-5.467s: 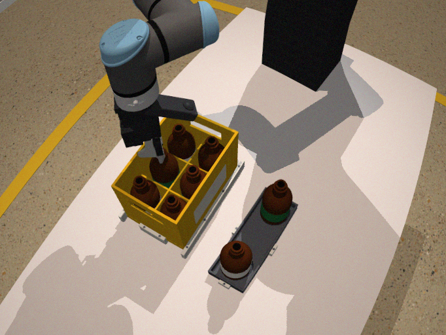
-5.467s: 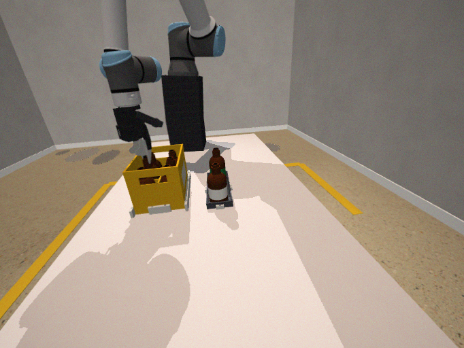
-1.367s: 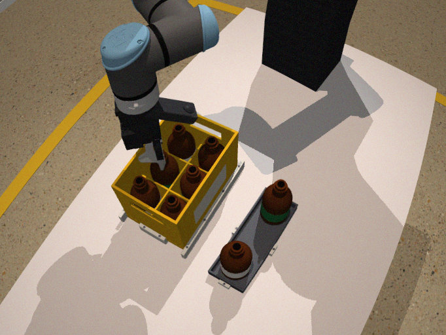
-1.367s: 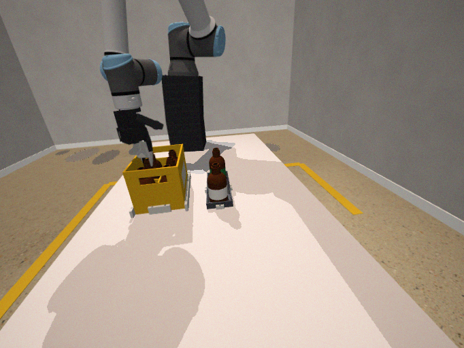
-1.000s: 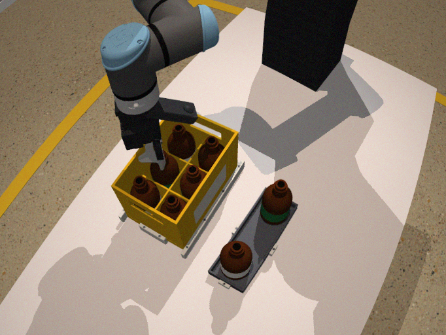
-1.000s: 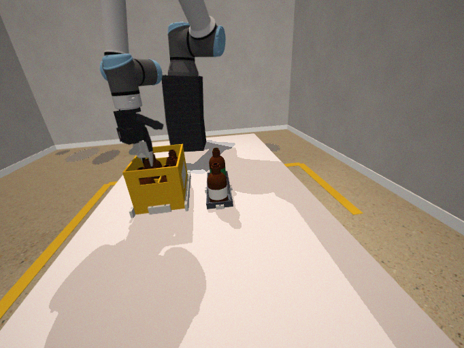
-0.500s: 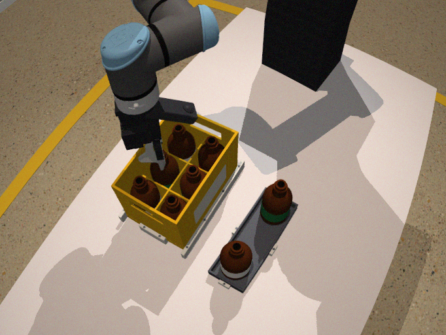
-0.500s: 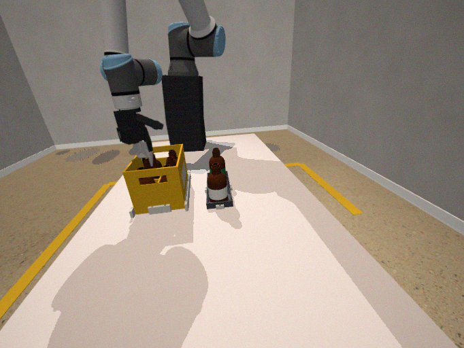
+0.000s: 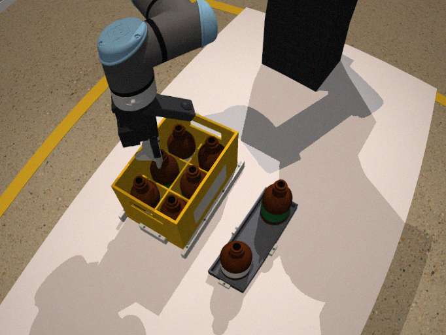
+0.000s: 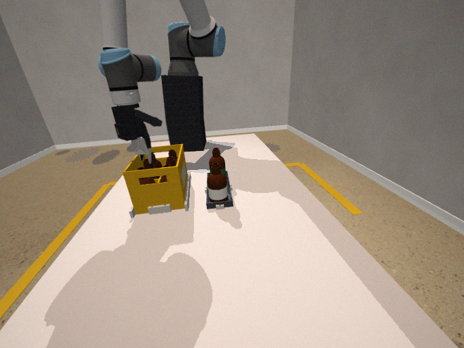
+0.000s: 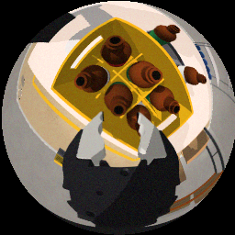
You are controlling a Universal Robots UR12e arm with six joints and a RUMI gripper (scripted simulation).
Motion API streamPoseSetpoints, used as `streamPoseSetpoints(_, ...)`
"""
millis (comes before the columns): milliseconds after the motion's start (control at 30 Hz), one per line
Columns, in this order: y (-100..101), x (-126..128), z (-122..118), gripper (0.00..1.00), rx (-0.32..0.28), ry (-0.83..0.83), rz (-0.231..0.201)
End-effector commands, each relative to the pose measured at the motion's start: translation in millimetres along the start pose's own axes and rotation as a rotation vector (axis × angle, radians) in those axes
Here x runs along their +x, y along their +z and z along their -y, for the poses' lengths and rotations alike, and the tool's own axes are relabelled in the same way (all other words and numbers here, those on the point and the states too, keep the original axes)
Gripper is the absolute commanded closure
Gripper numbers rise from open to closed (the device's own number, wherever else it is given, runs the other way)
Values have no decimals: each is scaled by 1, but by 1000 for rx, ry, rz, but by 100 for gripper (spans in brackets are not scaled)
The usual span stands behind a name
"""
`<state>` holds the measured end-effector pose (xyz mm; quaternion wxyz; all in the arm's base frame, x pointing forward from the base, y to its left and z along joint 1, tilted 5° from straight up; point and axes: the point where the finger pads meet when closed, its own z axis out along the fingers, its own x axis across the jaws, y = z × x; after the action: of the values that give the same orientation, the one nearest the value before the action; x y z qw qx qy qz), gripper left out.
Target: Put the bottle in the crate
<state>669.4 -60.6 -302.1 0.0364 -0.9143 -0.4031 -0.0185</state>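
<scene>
In the yellow crate (image 9: 154, 225) (image 10: 153, 197) (image 11: 69, 73): 6 brown bottles, upright, 1 per slot. Above the green-labelled middle-row bottle (image 9: 165, 175) (image 11: 118, 95): 1 two-jaw gripper (image 9: 158, 165) (image 10: 145, 160) (image 11: 120, 112), partly open, gripping nothing. On the dark grey tray (image 9: 248, 230) (image 10: 229, 191) (image 11: 173, 56): 2 upright brown bottles. Crate and tray: level, apart.

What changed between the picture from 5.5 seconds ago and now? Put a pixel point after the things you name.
The arm (image 9: 125, 81) (image 10: 122, 73) has come down slightly. The brown bottle (image 9: 165, 175) (image 10: 156, 163) (image 11: 118, 96) by the jaws seems to sit a touch lower in the crate (image 9: 144, 214) (image 10: 157, 196) (image 11: 151, 43). The jaws are now open; I cannot tell whether they held it earlier. Crate and tray (image 9: 248, 230) (image 10: 209, 205) look unmoved.
</scene>
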Motion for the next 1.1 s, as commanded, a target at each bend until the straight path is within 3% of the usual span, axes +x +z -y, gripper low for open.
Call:
streamPoseSetpoints(0,-14,0,2,62,2,-1,1)
streamPoseSetpoints(633,-54,0,2,62,2,-1,1)
streamPoseSetpoints(1067,-67,0,2,62,2,-1,1)
